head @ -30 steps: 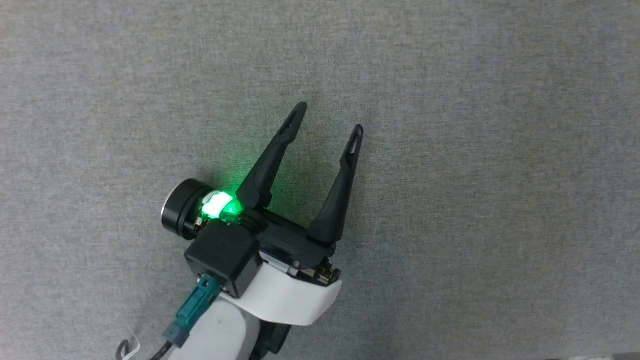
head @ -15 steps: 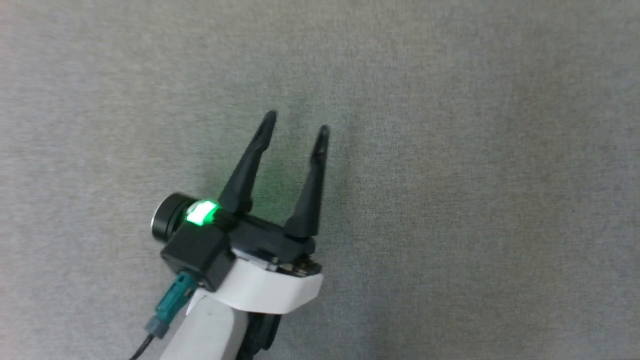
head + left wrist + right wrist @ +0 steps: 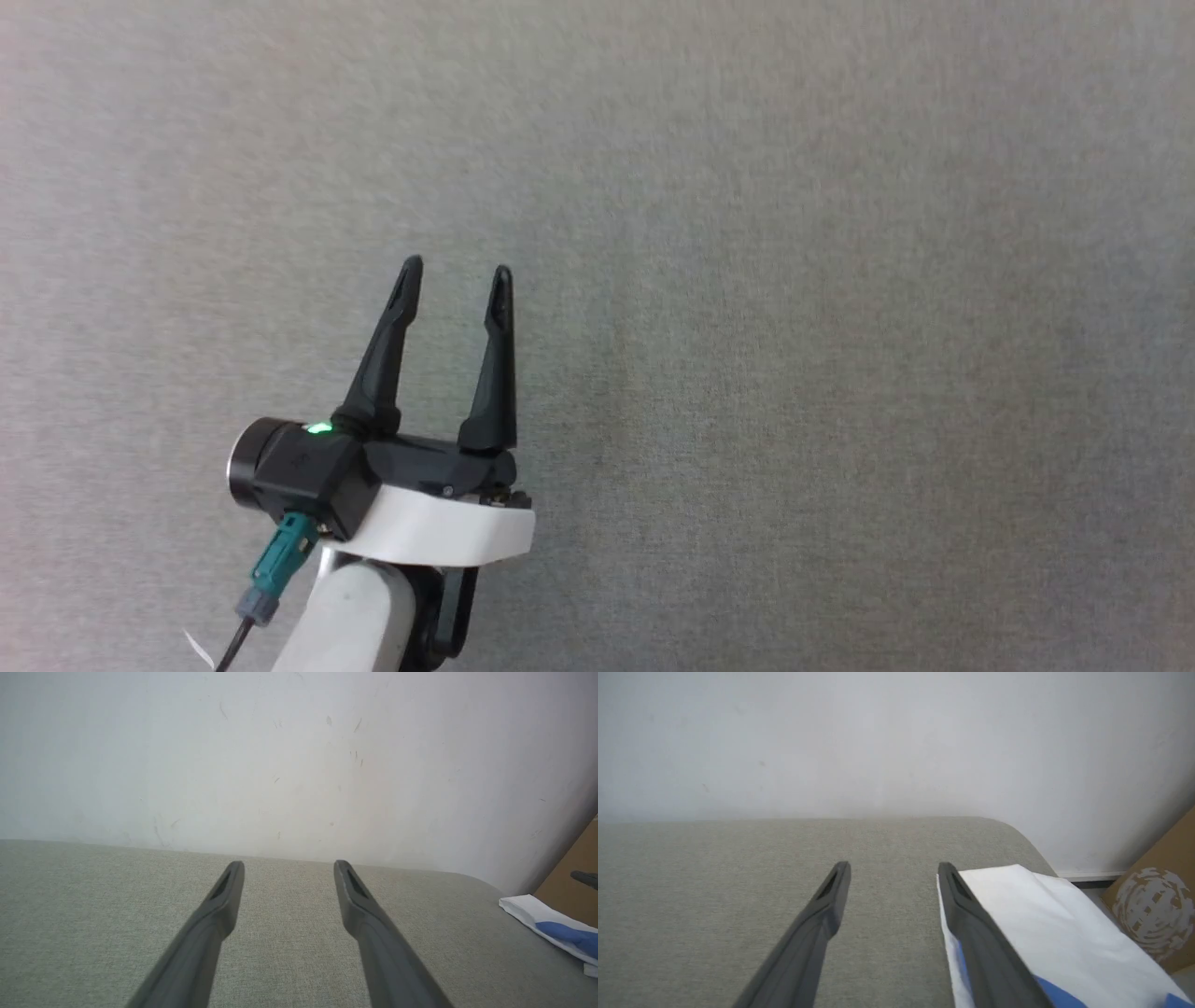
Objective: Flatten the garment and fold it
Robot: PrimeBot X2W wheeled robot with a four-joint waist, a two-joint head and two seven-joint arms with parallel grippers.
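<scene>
Since our left pincer (image 3: 456, 271) and right pincer (image 3: 894, 866) stand spread and empty, and the garment (image 3: 1045, 924) lies folded flat at the right wrist view's lower right on the tabletop (image 3: 714, 882), we judge folding done; next, only drawing our arms back remains.

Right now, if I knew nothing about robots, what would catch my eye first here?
In the head view, the left gripper stands out at lower left: two long dark fingers spread over a plain grey surface, a small green light at their base. In the right wrist view, the white-and-blue garment lies at lower right beside the open right gripper, a brown cardboard box beyond it.
</scene>
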